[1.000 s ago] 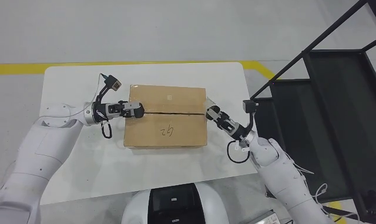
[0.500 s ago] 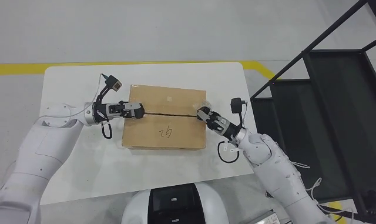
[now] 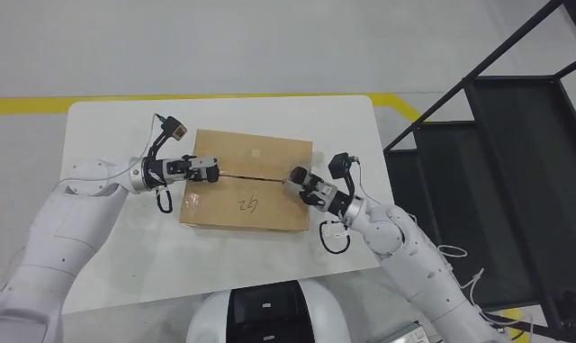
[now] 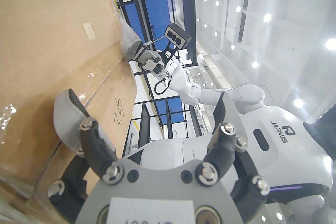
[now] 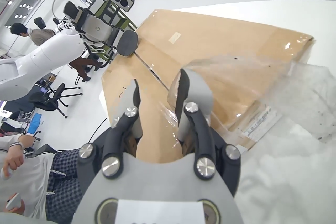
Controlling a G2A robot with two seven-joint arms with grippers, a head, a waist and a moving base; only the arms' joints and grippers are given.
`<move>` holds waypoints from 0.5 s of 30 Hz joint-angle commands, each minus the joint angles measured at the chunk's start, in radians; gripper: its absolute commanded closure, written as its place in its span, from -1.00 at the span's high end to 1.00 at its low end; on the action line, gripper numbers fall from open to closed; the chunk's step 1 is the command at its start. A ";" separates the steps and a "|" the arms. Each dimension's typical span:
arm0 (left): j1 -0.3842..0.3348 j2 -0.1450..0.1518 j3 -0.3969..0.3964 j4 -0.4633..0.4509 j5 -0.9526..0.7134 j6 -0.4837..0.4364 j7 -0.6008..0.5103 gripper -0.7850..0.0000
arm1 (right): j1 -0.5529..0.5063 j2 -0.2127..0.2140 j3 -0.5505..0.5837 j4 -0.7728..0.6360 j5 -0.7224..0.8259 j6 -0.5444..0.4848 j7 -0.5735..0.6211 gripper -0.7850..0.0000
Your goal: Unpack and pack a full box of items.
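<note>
Box [image 3: 247, 203] flanked by left hand [image 3: 215, 172], right hand [image 3: 295, 176], open table [image 3: 270, 113] beyond it

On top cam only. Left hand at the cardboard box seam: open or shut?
Observer: Open. The left hand is spread wide, one fingertip over the brown cardboard box top at the seam.
Operator: Tape at the right hand?
Observer: A clear plastic tape strip is lifted off the box end and drapes onto the right hand.
Operator: Anything on that end face?
Observer: A white printed label.
</note>
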 commanded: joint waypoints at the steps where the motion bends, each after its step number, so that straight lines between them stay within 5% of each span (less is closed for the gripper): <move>1: 0.001 0.000 -0.001 0.001 -0.002 -0.001 0.001 1.00 | -0.008 0.001 0.003 -0.020 0.012 0.004 0.008 1.00; 15: 0.012 0.002 -0.018 -0.003 -0.040 -0.010 0.010 1.00 | -0.010 0.001 0.020 -0.096 0.190 0.143 0.111 1.00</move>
